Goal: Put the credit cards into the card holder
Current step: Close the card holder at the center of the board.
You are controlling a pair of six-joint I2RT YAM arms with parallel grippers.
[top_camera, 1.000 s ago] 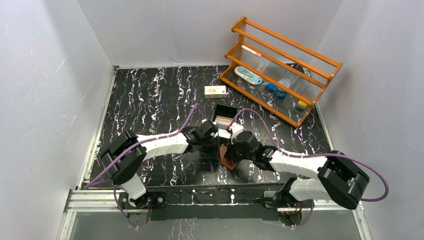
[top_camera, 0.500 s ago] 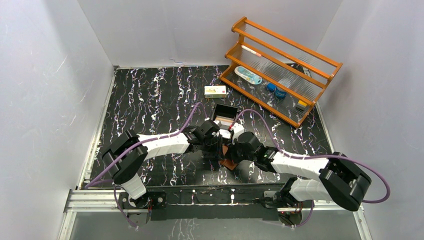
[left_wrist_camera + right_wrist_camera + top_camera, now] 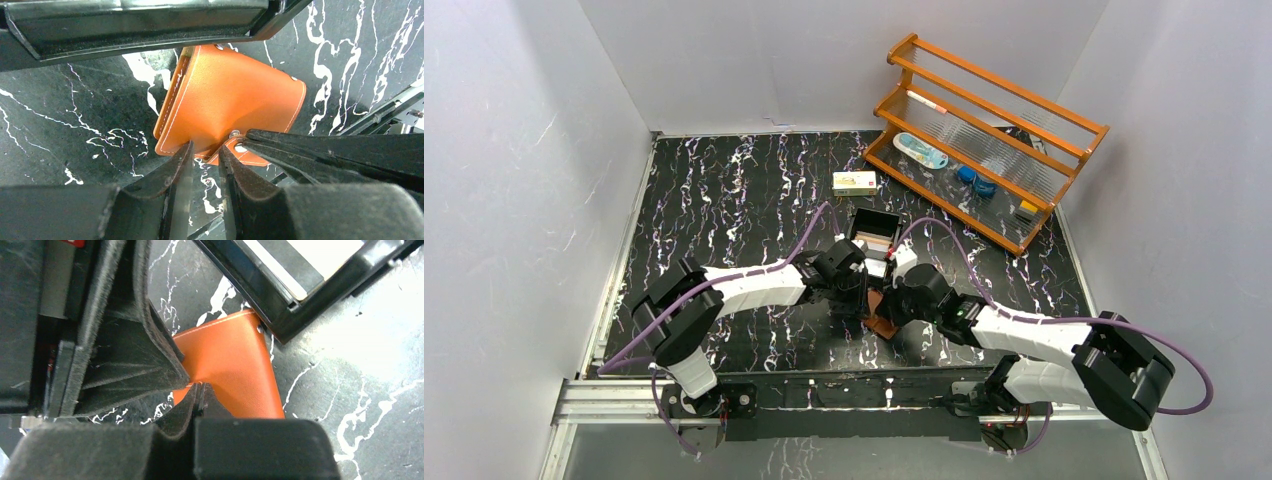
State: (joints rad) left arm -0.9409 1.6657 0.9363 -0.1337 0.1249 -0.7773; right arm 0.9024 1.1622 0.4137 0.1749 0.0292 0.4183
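The card holder (image 3: 881, 323), an orange-brown leather-look wallet (image 3: 235, 95), lies folded on the black marbled table between both grippers. My right gripper (image 3: 200, 386) is shut on its snap tab (image 3: 245, 152), at the near edge of the card holder (image 3: 235, 365). My left gripper (image 3: 204, 150) stands narrowly open, its tips at that same edge just left of the tab, with table showing through the gap. In the top view the left gripper (image 3: 861, 296) and right gripper (image 3: 890, 300) meet over the wallet. Pale credit cards (image 3: 325, 252) lie in the black tray (image 3: 873, 218) right behind the wallet.
A white-and-yellow carton (image 3: 854, 181) lies further back. An orange wooden rack (image 3: 999, 110) with small items stands at the back right. The black tray's rim (image 3: 140, 25) sits right against the wallet's far side. White walls close in the table on three sides.
The left jaws have narrowed at the wallet's edge. The right arm has shifted slightly while staying shut on the tab. The wallet has stayed in place.
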